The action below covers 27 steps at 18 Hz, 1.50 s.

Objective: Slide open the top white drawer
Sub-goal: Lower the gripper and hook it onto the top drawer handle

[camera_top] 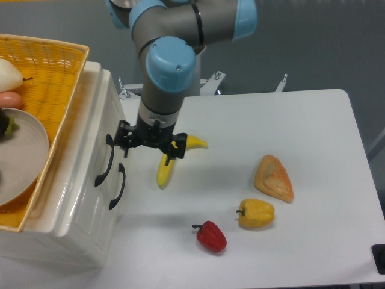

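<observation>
The white cabinet (pixel 72 198) stands at the left with its front facing right. The top white drawer (pixel 90 150) looks shut and carries a black curved handle (pixel 106 161). The lower drawer's matching handle (pixel 118 188) sits just below and to the right of it. My gripper (pixel 150 144) hangs just right of the cabinet front, pointing down with its jaws spread and nothing between them. Its left finger (pixel 124 137) is close to the upper end of the top handle; I cannot tell if it touches.
A yellow wicker basket (pixel 54 66) with a plate and food sits on the cabinet. A banana (pixel 167 165) lies under the gripper. A red pepper (pixel 210 236), a yellow pepper (pixel 257 214) and a pastry (pixel 274 177) lie on the table to the right.
</observation>
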Tool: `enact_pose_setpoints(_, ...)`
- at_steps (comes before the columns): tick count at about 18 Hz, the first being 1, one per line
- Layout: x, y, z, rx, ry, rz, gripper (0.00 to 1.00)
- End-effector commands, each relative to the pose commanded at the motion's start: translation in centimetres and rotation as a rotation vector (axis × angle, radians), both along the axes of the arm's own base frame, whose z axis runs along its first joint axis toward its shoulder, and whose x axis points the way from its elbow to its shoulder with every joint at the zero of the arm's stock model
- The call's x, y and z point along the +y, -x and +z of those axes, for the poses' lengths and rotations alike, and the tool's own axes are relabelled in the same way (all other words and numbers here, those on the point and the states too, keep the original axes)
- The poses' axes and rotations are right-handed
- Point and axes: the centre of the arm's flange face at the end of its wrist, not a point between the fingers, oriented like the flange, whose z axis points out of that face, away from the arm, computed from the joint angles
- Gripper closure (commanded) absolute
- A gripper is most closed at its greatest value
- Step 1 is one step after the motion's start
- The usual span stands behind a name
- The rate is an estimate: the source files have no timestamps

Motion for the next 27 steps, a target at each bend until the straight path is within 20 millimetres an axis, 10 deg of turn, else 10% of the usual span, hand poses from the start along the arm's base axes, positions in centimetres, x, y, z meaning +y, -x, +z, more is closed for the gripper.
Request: enact_pose_setpoints(27, 2.2, -2.2, -4.1, -0.044, 0.066, -0.011, 0.00)
